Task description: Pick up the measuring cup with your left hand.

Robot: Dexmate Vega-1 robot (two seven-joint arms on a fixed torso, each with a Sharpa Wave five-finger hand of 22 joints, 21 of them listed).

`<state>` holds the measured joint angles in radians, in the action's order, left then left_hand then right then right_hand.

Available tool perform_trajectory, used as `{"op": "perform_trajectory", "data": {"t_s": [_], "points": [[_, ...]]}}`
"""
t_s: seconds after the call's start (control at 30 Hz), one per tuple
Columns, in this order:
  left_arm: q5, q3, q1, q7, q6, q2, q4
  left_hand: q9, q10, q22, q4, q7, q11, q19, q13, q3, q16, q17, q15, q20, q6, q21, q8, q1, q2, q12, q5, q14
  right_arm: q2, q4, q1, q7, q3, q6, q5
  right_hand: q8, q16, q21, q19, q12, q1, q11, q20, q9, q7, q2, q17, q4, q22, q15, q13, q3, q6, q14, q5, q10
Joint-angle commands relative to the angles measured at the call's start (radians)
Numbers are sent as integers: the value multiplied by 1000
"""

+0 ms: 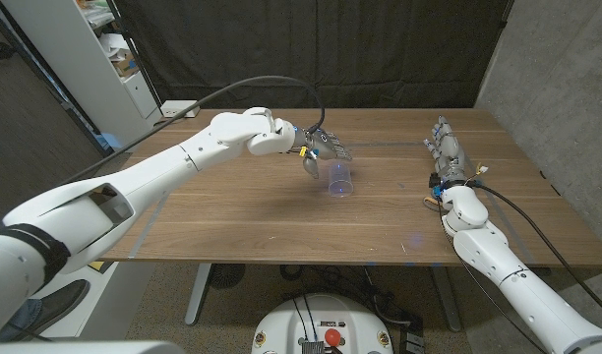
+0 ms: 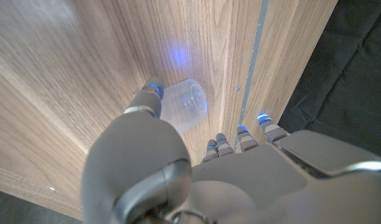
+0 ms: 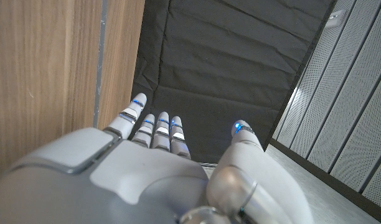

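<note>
Where black curtain (image 1: 311, 49) hangs, wooden table (image 1: 232, 211), clear measuring cup (image 1: 338, 178), grey wall (image 1: 562, 88)

Left hand (image 2: 197, 174) fingers (image 2: 152, 93) are near the measuring cup (image 2: 185, 106) (clear plastic).

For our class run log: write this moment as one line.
left hand: open beside measuring cup | cup: on table | right hand: idle

Left hand (image 1: 321, 147) outstretched mid-table, fingers apart; right hand (image 1: 449, 157) on edge, fingers extended.
</note>
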<state>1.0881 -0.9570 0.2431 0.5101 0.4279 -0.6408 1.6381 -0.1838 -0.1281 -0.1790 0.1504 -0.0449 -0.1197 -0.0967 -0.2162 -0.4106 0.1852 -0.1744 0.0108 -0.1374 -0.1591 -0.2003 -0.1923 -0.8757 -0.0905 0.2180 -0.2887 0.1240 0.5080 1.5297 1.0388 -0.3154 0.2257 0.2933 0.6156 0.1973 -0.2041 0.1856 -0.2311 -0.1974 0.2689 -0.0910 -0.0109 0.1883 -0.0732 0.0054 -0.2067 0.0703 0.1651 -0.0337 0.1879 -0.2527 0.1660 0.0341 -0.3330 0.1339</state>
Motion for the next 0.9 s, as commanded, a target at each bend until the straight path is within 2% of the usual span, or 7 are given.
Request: {"op": "perform_trajectory", "data": {"t_s": [0.03, 0.53, 0.77, 0.9], "points": [[-22, -7, -3, -3, -6, 5, -31, -2, 6, -3, 0, -2, 0, -3, -1, 6, 2, -6, -1, 1, 4, 1, -4, -11, 3, 5, -5, 3, -7, -27, -7, 15, 6, 11, 6, 0, -4, 2, -1, 0, 1, 7, 4, 2, 4, -5, -4, 3, 5, 0, 2, 3, 2, 11, -8, 5], [-39, -63, -49, -38, 15, 65, -156, -2, 10, -3, -2, -5, -3, -2, -1, 11, 3, -6, -1, 0, 10, 0, -6, -18, 6, 8, -9, 2, -16, -75, -28, 31, 10, 25, 14, 1, -5, 3, -1, 0, 0, 6, 5, 2, 5, -6, -4, 4, 5, 1, 3, 4, 5, 13, -11, 6], [-45, -83, -55, -48, 15, 72, -169, -2, 21, -3, -3, -8, -4, 2, -1, 16, 5, -6, -2, 1, 21, -2, -9, -24, 7, 12, -12, -3, -18, -90, -35, 39, 9, 29, 20, 2, -4, 3, -1, 0, 0, 5, 4, 2, 4, -6, -4, 5, 5, 1, 3, 5, 6, 13, -12, 7], [-30, -87, -46, -67, -1, 63, -153, -2, 35, -3, -3, -8, -2, 4, -1, 17, 6, -6, -2, -1, 32, -2, -12, -28, 8, 18, -14, -6, -19, -95, -38, 43, 10, 32, 24, 2, -5, 3, -1, 0, 0, 5, 5, 2, 5, -6, -4, 5, 5, 0, 3, 5, 6, 13, -13, 8]]}}
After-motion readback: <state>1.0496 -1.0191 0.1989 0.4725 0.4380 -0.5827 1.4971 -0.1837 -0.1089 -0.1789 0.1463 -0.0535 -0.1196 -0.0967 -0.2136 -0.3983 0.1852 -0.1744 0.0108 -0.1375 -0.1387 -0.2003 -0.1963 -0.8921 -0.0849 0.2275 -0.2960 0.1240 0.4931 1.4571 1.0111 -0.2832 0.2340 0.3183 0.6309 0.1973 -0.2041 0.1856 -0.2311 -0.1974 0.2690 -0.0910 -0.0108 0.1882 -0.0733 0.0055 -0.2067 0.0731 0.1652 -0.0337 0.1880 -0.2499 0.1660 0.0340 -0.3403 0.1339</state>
